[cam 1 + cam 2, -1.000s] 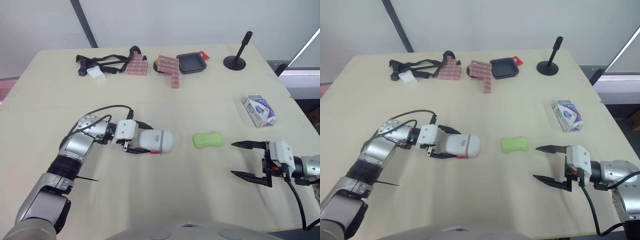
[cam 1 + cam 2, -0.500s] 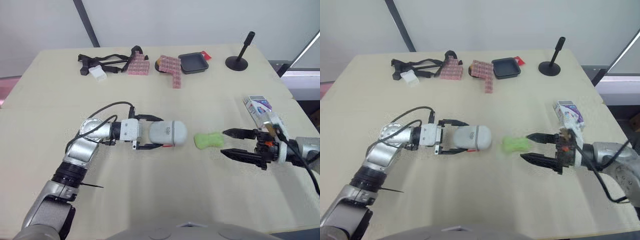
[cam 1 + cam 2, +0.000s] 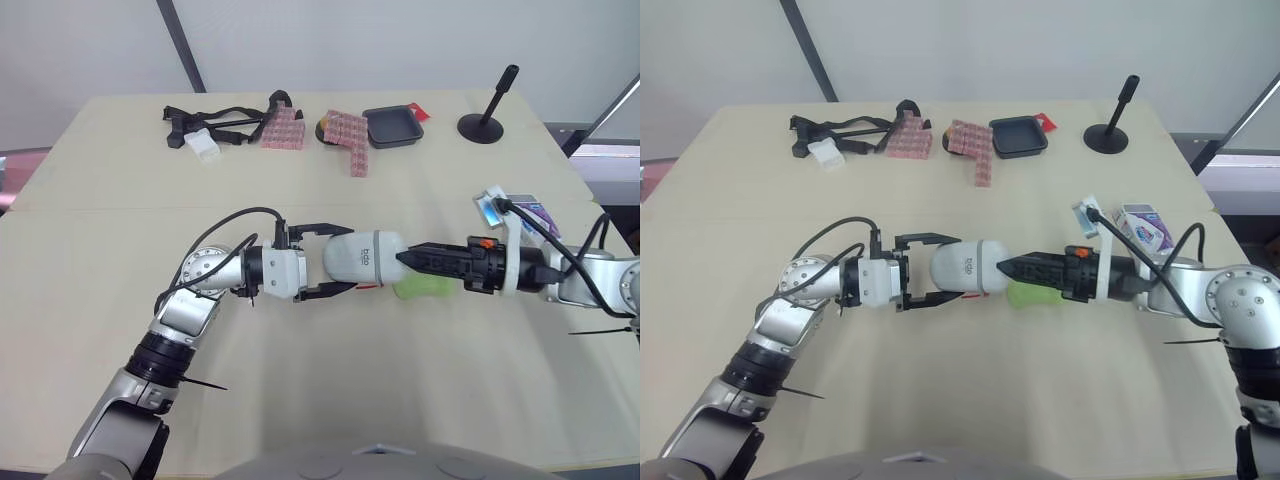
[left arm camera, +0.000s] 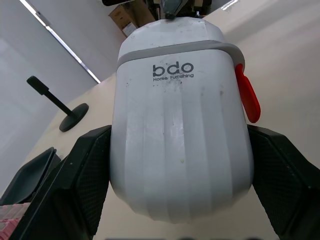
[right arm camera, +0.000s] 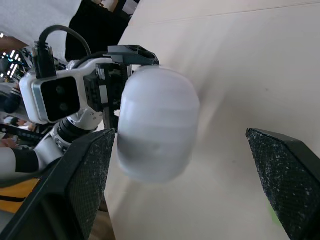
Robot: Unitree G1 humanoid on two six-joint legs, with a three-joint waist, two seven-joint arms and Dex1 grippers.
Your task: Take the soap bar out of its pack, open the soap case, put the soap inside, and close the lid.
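Clamping the white ribbed plastic soap case point(image 4: 180, 130), the left claw point(image 3: 346, 260) steadies it; the right claw point(image 3: 408, 259) gapes empty at its lid point(image 4: 172, 35). Beside the case lies the green soap bar point(image 3: 422, 290), likely slippery: pinch its waist.

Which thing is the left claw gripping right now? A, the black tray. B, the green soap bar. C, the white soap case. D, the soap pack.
C: the left claw is clamped on the white soap case, one black finger on each side.
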